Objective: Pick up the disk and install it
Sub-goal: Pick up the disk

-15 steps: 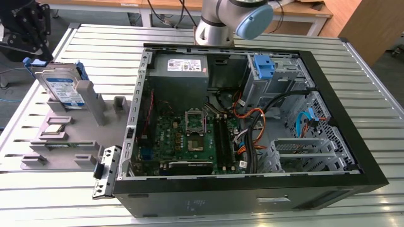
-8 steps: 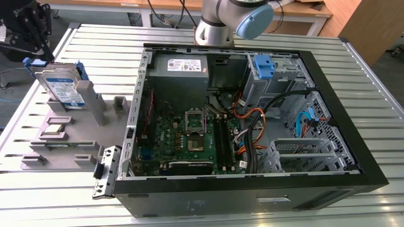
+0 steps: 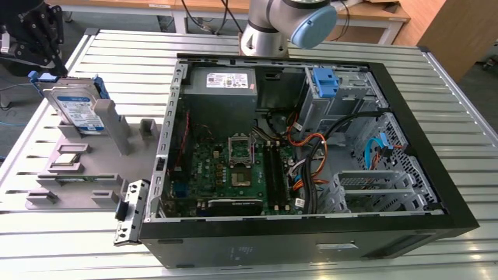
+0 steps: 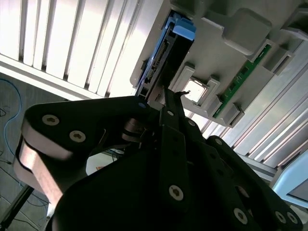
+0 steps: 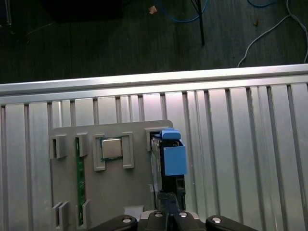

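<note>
My gripper [image 5: 168, 209], fingers pressed together, hangs just over the disk [image 5: 172, 161], upright in the grey holder [image 5: 120, 192] beside the open case [image 3: 272, 248].

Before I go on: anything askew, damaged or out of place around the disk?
Nothing stands out. The disk leans in its slot on the grey fixture, seemingly seated, with no damage visible. The gripper is at its upper end.
</note>
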